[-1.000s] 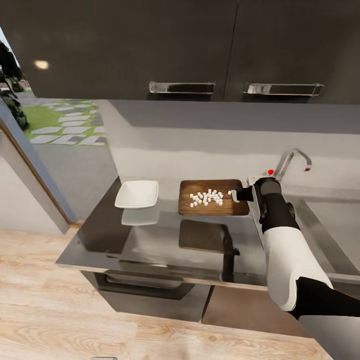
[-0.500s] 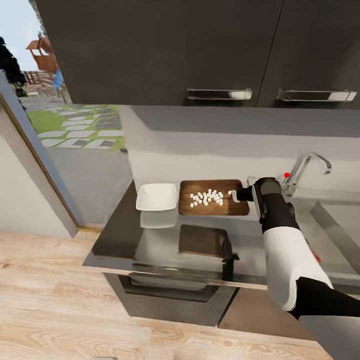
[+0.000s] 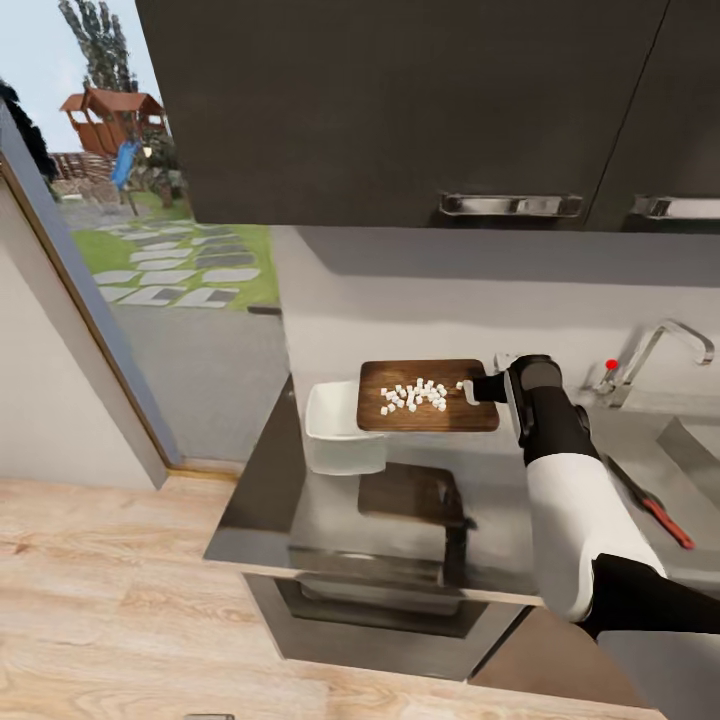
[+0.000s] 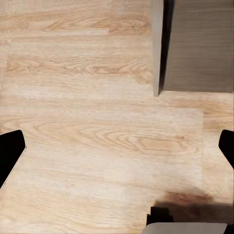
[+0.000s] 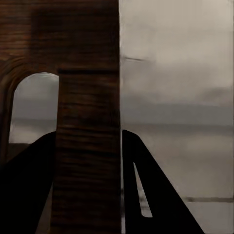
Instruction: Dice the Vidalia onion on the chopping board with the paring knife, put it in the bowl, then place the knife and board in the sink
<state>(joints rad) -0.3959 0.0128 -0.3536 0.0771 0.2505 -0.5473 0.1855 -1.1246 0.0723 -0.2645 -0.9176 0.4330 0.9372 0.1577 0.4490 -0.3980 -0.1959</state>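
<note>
My right gripper (image 3: 475,388) is shut on the right edge of the chopping board (image 3: 430,396), holding it level above the countertop (image 3: 270,500). In the right wrist view the chopping board (image 5: 87,122) sits clamped between the dark fingers (image 5: 156,195), beside its slot hole. Diced Vidalia onion (image 3: 413,395) lies as small white cubes on the board. The white bowl (image 3: 333,432) stands on the countertop with its right side under the board's left edge. The red-handled paring knife (image 3: 652,506) lies on the counter near the sink (image 3: 700,440). My left gripper (image 4: 117,146) is open over the wooden floor.
A steel tap (image 3: 665,345) with a red knob (image 3: 612,365) stands behind the sink. Dark wall cabinets (image 3: 420,110) hang above the counter. The countertop ends just left of the bowl, beside a glass door to the garden. Wooden floor (image 3: 120,590) lies in front.
The whole view has shifted left along the counter, carrying the held board with it. The bowl, formerly apart from the board, now lies partly under its left edge. The paring knife has come into view.
</note>
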